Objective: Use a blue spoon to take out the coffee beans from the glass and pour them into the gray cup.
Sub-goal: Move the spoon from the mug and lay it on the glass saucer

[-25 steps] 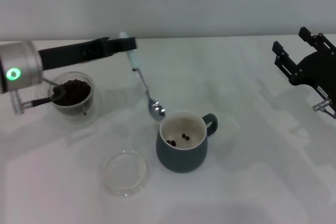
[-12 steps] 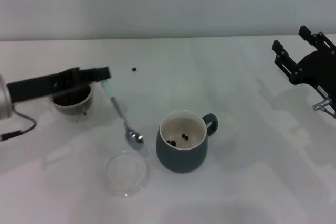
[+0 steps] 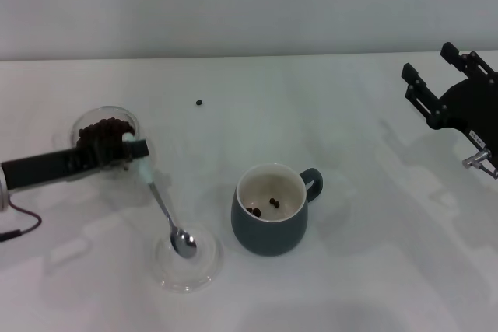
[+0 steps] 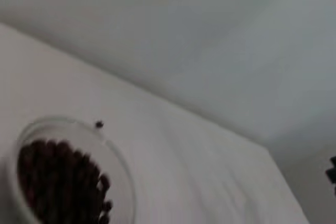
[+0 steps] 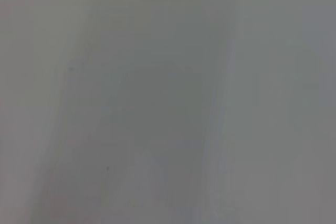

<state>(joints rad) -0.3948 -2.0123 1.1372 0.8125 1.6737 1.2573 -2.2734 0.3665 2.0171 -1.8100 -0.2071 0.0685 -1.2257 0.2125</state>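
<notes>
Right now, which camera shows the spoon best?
The head view: the whole spoon shows, handle in the left gripper, bowl over the flat dish. Neither wrist view shows it.

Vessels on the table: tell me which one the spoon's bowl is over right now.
The flat clear dish to the left of the gray cup. It holds no beans; the glass is heaped with them, and the cup holds a few.
</notes>
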